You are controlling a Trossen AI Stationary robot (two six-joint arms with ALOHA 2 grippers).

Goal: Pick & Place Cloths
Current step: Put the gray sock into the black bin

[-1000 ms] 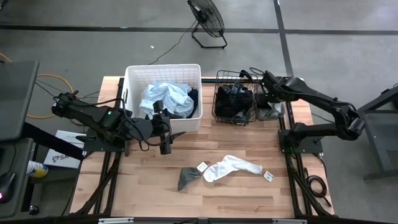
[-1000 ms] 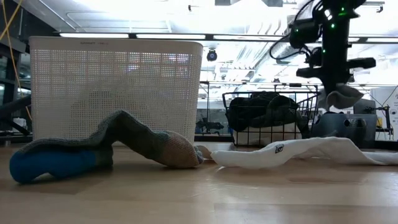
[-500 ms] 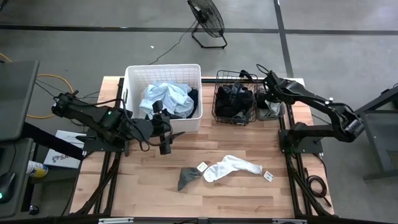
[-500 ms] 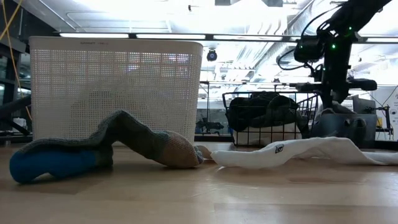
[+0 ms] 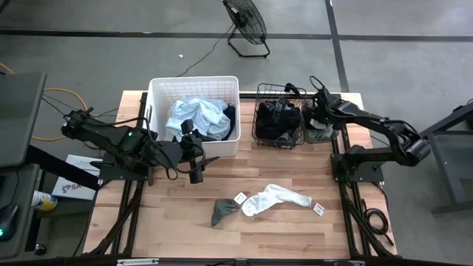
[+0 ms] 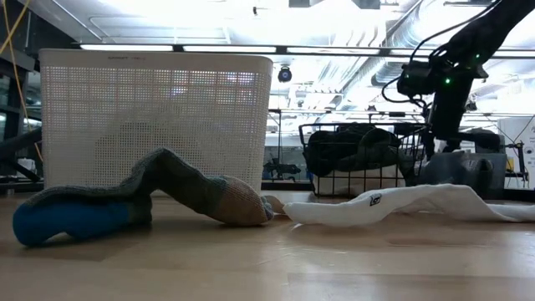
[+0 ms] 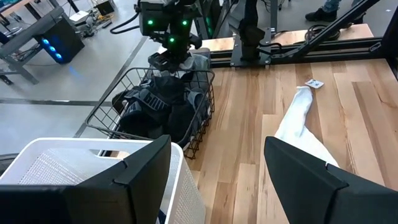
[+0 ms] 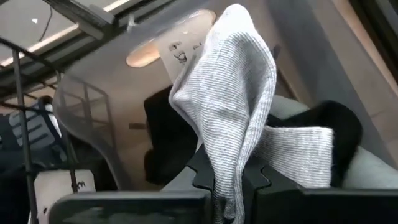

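Legibly, no writing is made out on the white tags [image 5: 241, 198]; the right gripper [image 8: 231, 186], clamped on a grey cloth [image 8: 239, 118], has been lowered beside the wire basket [image 5: 278, 118], while the left gripper [image 5: 198, 157] is held apart as before.

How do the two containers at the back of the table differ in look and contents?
The white plastic tub has finely perforated solid walls; the black wire basket is an open wire grid. The tub is larger and taller; the basket is lower. The tub holds mostly light blue cloth; the basket holds dark cloths. Both stand upright, side by side, on the wooden table.
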